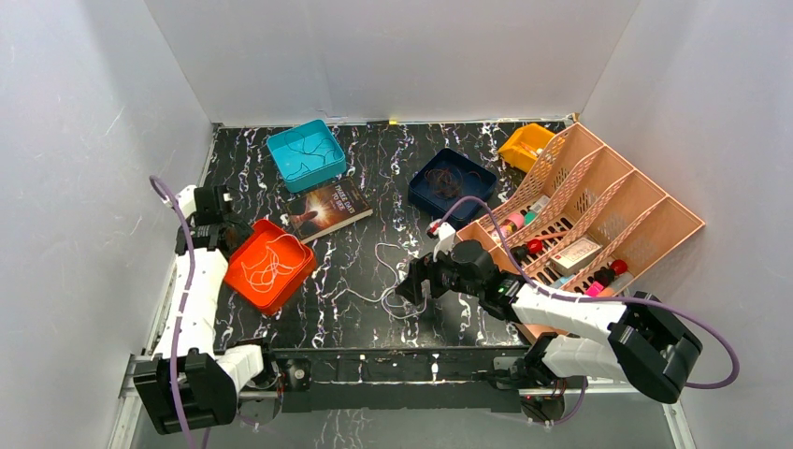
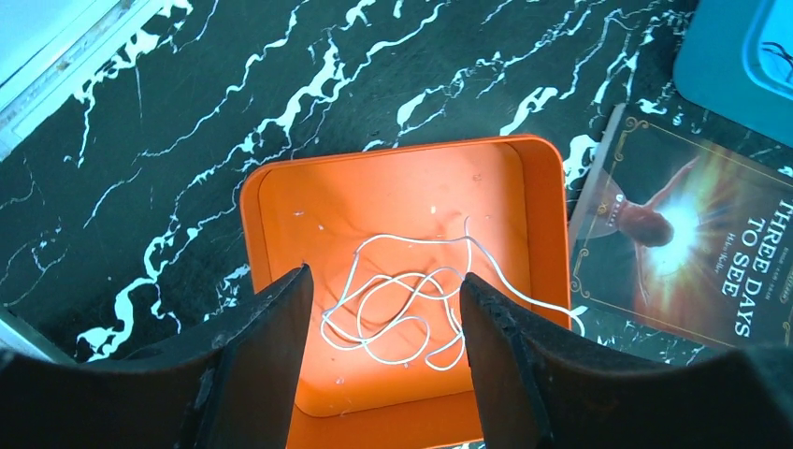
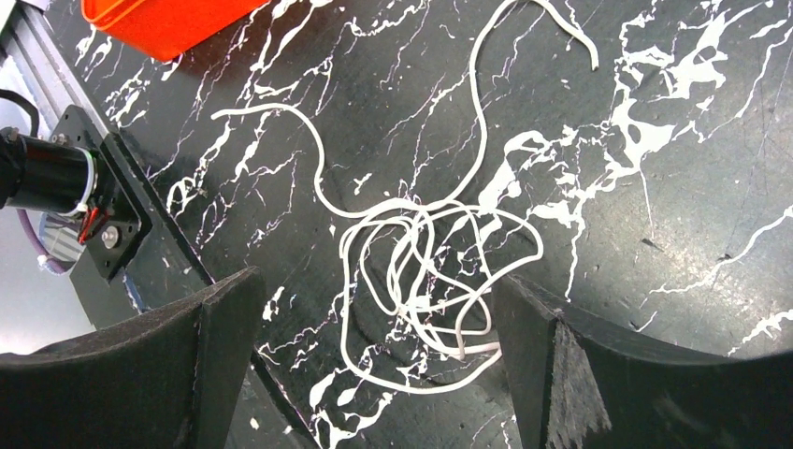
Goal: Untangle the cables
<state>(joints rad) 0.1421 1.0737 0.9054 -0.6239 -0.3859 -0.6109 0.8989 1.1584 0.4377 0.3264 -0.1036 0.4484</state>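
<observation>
Smooth whitish cables [image 3: 404, 306], glossy orange plastic tray [image 2: 393, 192]

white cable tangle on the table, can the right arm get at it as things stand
Probably yes: the right end effector hovers directly over the white cable tangle with its jaws wide open, and nothing lies on the tangle or blocks the way down.

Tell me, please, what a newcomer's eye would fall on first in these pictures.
Probably the orange tray at the left, with a loose white cable lying in it under the open left gripper. Next, the white tangle on the black marbled table near the front, framed by the open right gripper, and the pink rack on the right.
</observation>
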